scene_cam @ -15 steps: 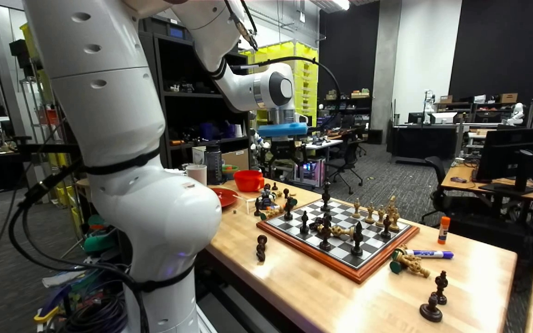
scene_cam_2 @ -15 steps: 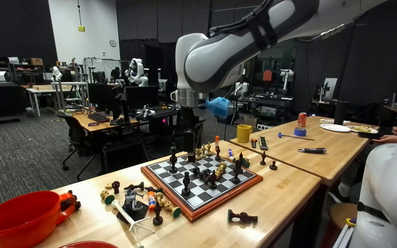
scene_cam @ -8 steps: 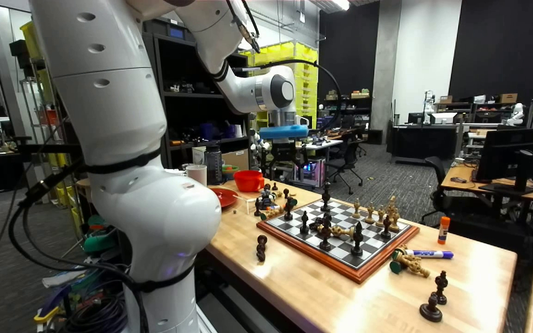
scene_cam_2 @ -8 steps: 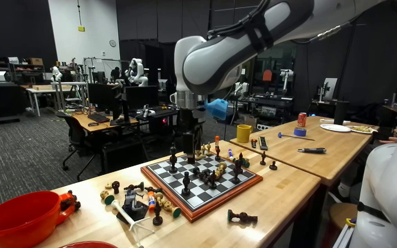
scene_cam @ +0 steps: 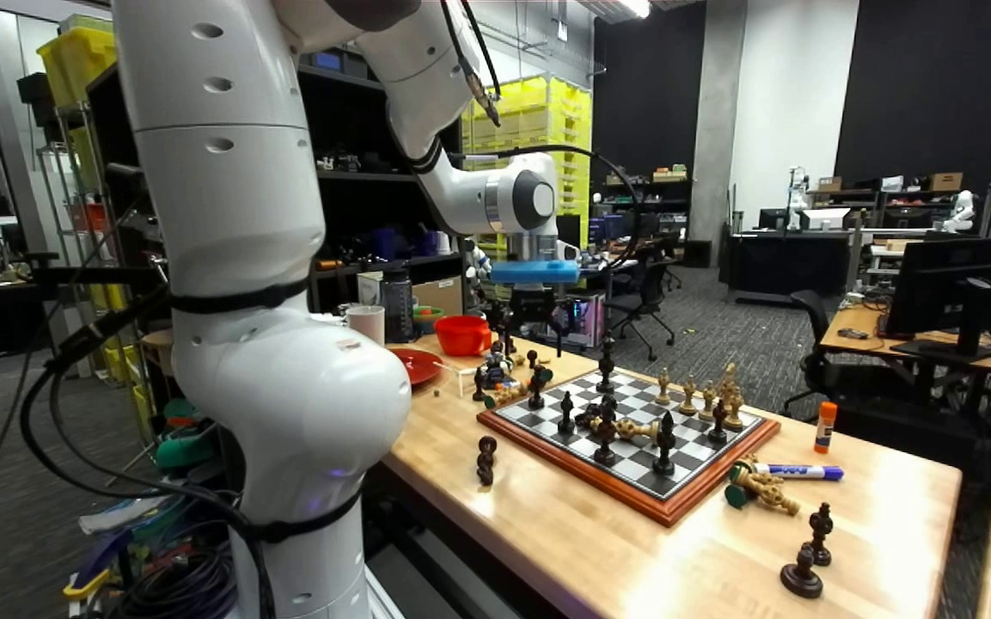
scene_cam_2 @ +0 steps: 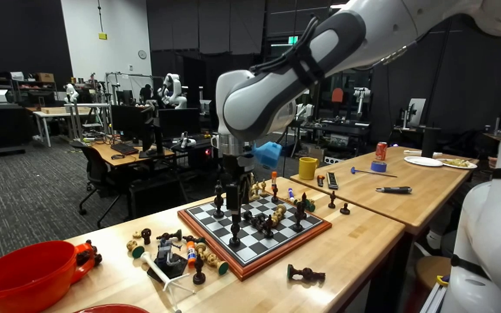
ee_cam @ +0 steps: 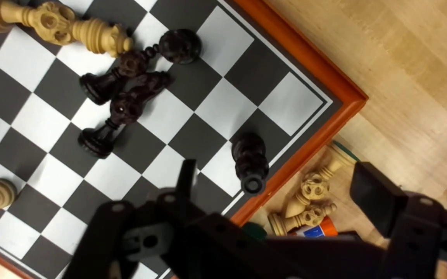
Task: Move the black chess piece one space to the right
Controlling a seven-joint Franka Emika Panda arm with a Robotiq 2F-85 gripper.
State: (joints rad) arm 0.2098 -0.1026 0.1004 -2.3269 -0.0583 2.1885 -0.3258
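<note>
A glossy white jointed arm (scene_cam_2: 378, 32) arches above the red-brown-framed black-and-white chessboard (scene_cam_2: 287, 245), its silvery wrist (scene_cam_2: 233, 144) vertical. The black two-fingered hand (ee_cam: 279, 186) points down above the chessboard's edge, its fingers (ee_cam: 376, 195) well apart.

Both exterior views gaze slantwise over the chessboard (scene_cam_2: 250, 243); wrist view's in close above, apparently facing steeply down!
</note>
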